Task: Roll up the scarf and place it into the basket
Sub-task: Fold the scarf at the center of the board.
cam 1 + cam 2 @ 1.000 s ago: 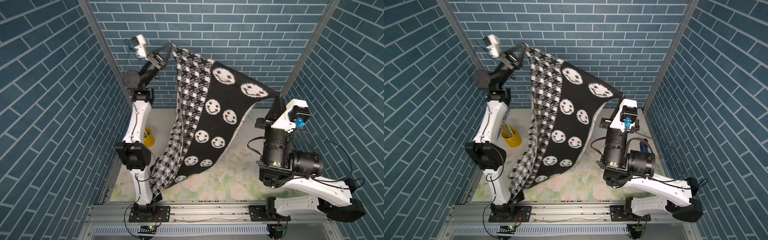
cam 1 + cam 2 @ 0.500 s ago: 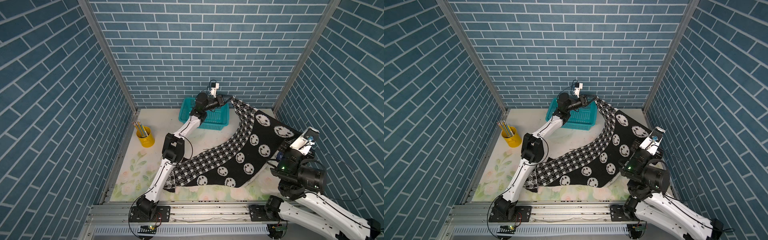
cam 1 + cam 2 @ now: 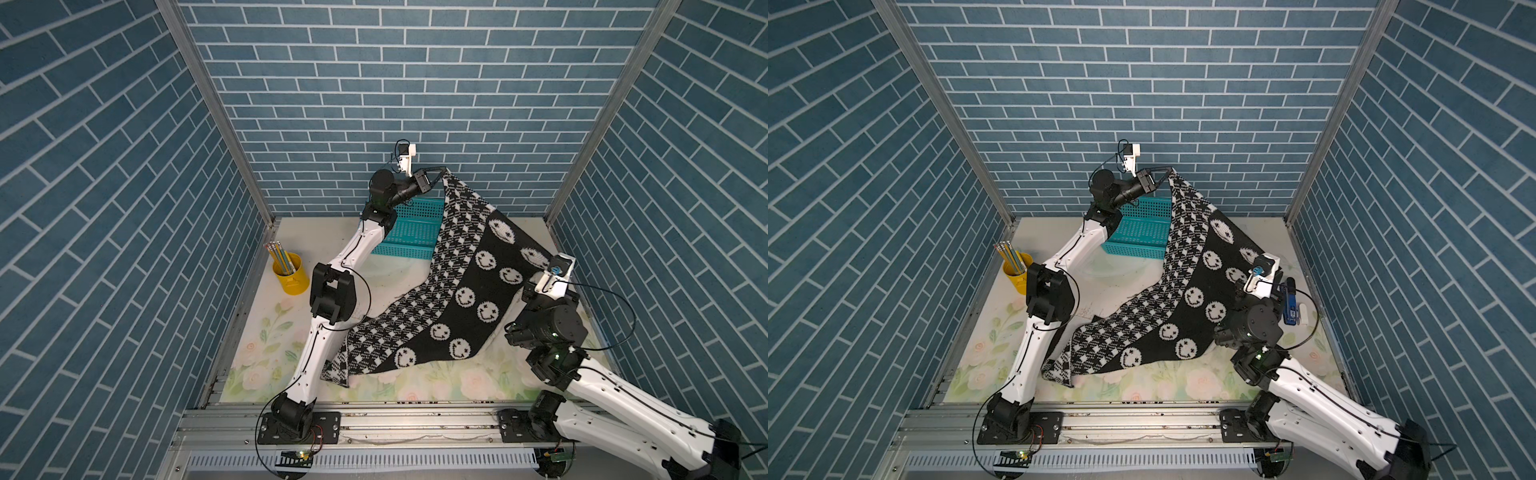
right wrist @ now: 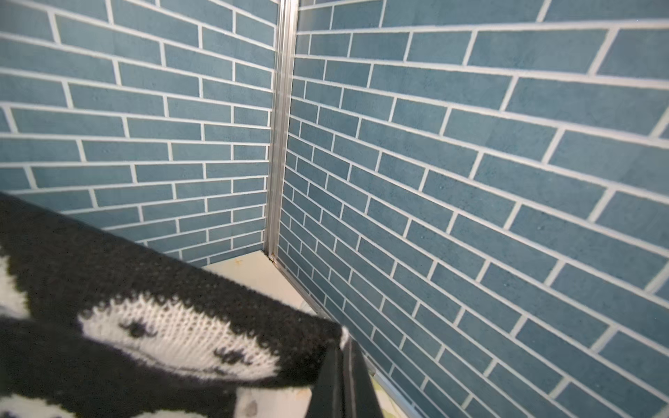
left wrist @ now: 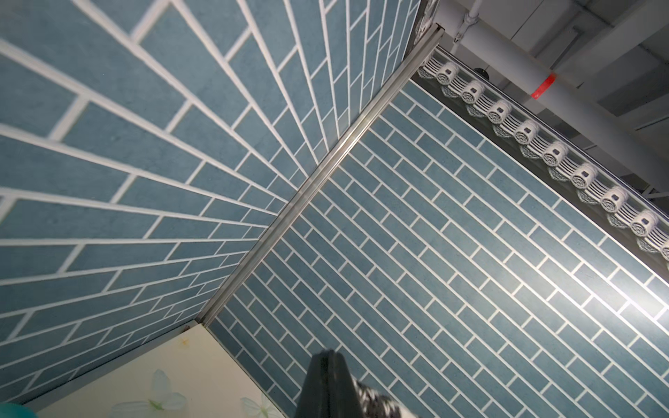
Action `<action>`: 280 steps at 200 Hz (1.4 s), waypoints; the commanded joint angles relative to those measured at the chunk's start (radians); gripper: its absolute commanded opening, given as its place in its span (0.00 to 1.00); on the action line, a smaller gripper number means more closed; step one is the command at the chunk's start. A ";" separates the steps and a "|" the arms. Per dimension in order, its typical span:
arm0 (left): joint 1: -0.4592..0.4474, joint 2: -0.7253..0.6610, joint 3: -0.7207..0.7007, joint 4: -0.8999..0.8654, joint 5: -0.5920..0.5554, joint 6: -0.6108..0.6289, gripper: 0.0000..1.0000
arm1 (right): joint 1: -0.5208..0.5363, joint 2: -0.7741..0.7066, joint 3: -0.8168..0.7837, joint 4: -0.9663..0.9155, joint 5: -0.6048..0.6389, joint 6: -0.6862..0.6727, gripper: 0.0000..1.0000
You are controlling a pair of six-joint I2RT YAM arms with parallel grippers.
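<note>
The black-and-white scarf point(image 3: 453, 291) point(image 3: 1177, 299) hangs stretched between my two grippers, smiley side up, and its check end rests on the floral mat near the left arm. My left gripper point(image 3: 443, 170) point(image 3: 1168, 169) is shut on one top corner, raised above the teal basket point(image 3: 411, 232) point(image 3: 1136, 232). The left arm and the scarf partly hide the basket. In the left wrist view the gripper point(image 5: 329, 356) is pinched shut with scarf point(image 5: 378, 401) beside it. My right gripper point(image 4: 342, 349) is shut on the other corner of the scarf point(image 4: 173, 325), at the right side.
A yellow pencil cup point(image 3: 291, 276) point(image 3: 1017, 276) stands at the left edge of the mat. Blue brick walls close in the back and both sides, and the right wrist point(image 3: 559, 270) is near the right wall. A metal rail point(image 3: 415, 419) runs along the front.
Both arms have come down from holding the scarf high near the camera. Its lower end now lies on the mat. In the last half second the left gripper rose slightly and the right shifted inward.
</note>
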 commanded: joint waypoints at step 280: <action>0.245 -1.517 -1.379 -0.965 -0.971 0.520 1.00 | 0.322 1.301 0.790 1.055 0.149 -1.244 0.57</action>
